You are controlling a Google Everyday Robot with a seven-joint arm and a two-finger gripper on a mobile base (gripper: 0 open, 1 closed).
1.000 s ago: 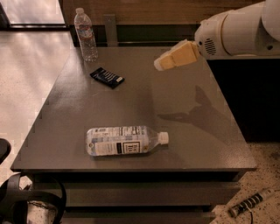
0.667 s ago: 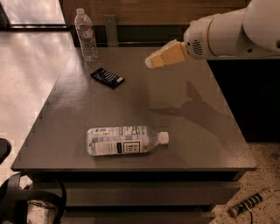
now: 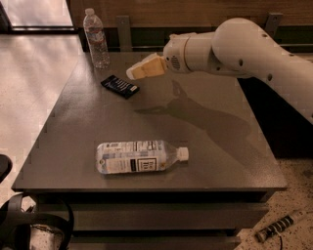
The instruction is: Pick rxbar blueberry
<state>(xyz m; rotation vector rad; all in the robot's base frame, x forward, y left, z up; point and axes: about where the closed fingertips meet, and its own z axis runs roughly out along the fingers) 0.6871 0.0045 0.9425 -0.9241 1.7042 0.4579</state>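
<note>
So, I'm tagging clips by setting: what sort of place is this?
Likely an office or lab break area: grey table, wood-panelled wall, polished floor. The gripper hangs near the rxbar blueberry.

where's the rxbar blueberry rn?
Camera view: the rxbar blueberry lies flat at the far left of the table, just in front of the upright water bottle; the hand hovers close on its image-right.

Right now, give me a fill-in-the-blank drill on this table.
____ water bottles are on the table. The near bottle lies on its ____. Its cap is ____. The tool hovers close to the rxbar blueberry; the far bottle stands ____.
Missing: two; side; white; upright.
</note>
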